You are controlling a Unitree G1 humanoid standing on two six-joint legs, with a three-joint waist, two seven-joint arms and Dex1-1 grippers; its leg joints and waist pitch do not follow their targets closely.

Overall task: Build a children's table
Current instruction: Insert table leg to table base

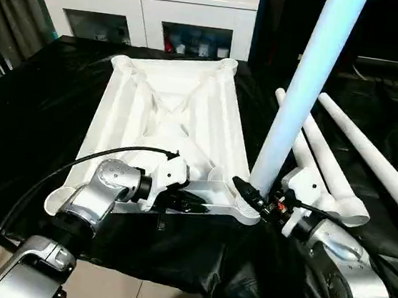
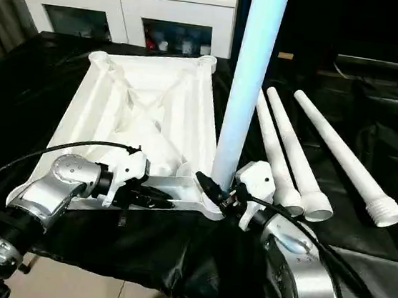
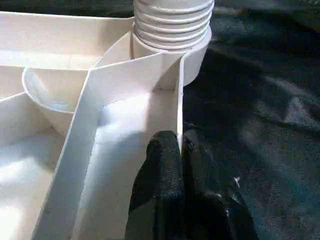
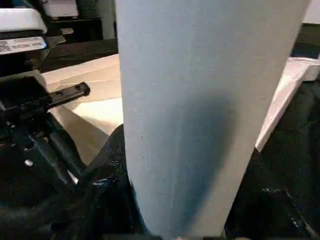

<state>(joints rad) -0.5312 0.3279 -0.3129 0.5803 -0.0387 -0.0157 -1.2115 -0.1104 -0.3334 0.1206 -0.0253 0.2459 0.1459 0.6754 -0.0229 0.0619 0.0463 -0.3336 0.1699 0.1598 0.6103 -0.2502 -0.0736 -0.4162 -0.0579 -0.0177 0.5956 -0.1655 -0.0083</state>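
Tabletop [image 1: 172, 128] lies ribbed side up, centre-left of frame, on the black-draped bench [image 1: 29, 122]. Left gripper [image 3: 180, 145] pinches the tabletop's near rim wall. Right gripper [image 1: 254, 198] clamps an upright leg [image 1: 303, 89] seated in the near-right corner socket [image 3: 192, 60]. Three spare legs [image 2: 296, 149] lie at right.

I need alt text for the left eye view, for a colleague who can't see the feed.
A white leg stands upright in the near right corner socket of the upside-down white tabletop, held by the right hand. The left hand pinches the tabletop's near rim; three more legs lie on black cloth.
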